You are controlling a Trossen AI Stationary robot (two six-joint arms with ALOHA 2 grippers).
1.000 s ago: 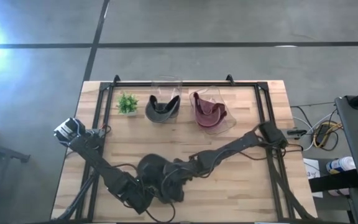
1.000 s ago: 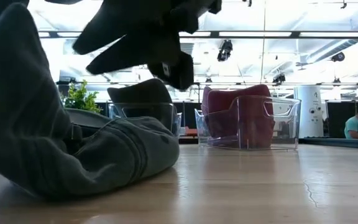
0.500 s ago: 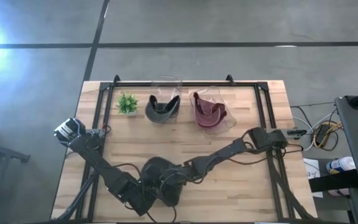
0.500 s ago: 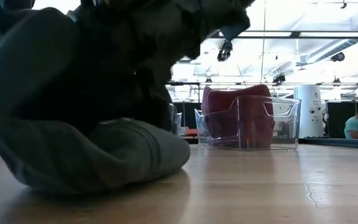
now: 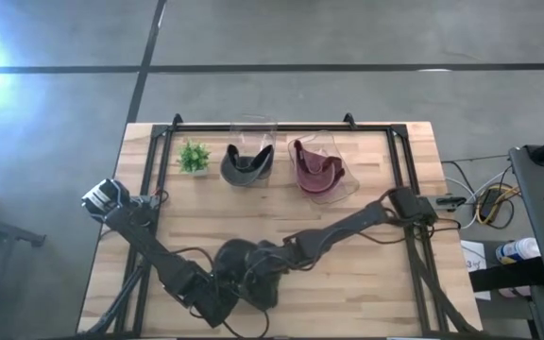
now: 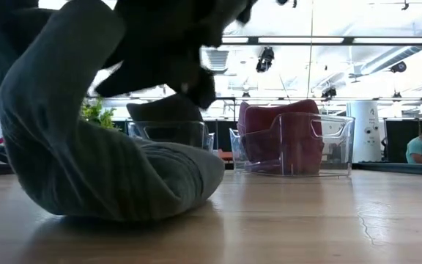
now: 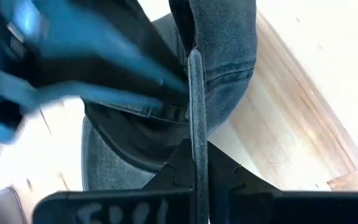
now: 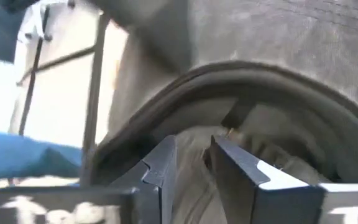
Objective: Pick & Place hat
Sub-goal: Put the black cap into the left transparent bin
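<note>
The right gripper has its jaws part open around the grey cap's edge, just beside the left gripper, clamped on its brim; transfer looks underway.

Bright ceiling lights backlight the low view; wrist views blur.

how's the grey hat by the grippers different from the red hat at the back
The grey hat is held partly raised over the bare wooden table near the front edge; the red hat sits in a clear bin at the back. The grey hat is handled by both arms, the left gripper shut on its edge and the right gripper at its rim; the red hat is untouched. Both are soft cloth hats.
</note>
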